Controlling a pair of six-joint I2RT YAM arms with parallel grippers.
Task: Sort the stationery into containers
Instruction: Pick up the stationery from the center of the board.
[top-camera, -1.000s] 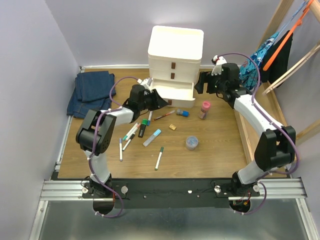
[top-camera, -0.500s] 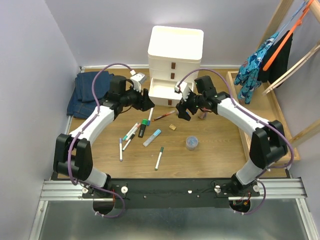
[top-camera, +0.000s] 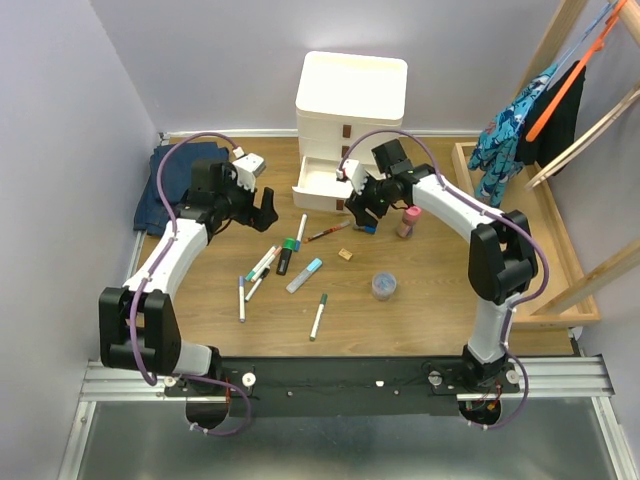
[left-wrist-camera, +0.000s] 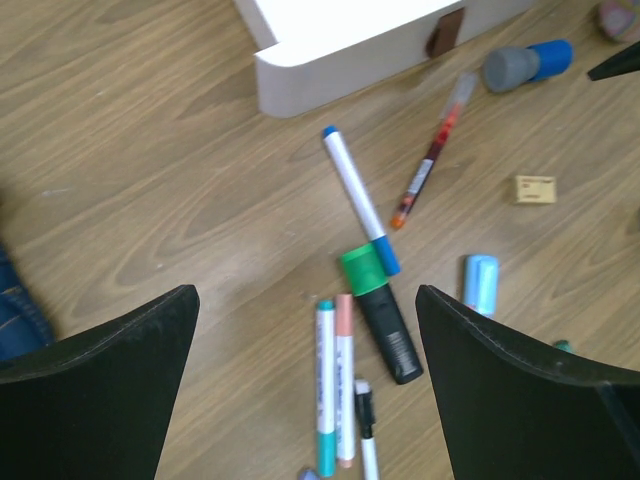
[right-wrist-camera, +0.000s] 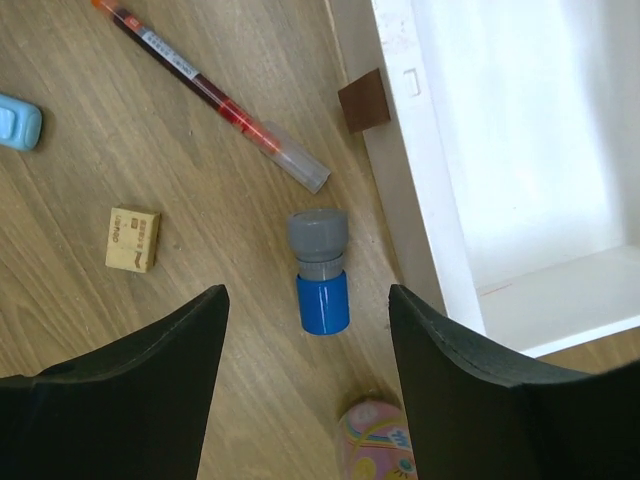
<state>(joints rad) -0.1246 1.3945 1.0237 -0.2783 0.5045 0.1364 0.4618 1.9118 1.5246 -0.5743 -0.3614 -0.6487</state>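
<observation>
My right gripper (right-wrist-camera: 306, 295) and left gripper (left-wrist-camera: 305, 292) both gape, empty. The stubby blue-grey cylinder (right-wrist-camera: 320, 275) under my right gripper looks light, hard and roll-prone. I'd pinch across its middle.

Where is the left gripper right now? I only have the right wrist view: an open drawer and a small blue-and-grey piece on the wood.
Observer: The left gripper hangs open and empty, left of the bottom drawer.
Operator: What lies under it?
Observer: Its wrist view shows a green-capped black marker and a blue-capped white pen.
Operator: Upper drawers?
Observer: Both shut; only the bottom one is pulled out of the cabinet.
</observation>
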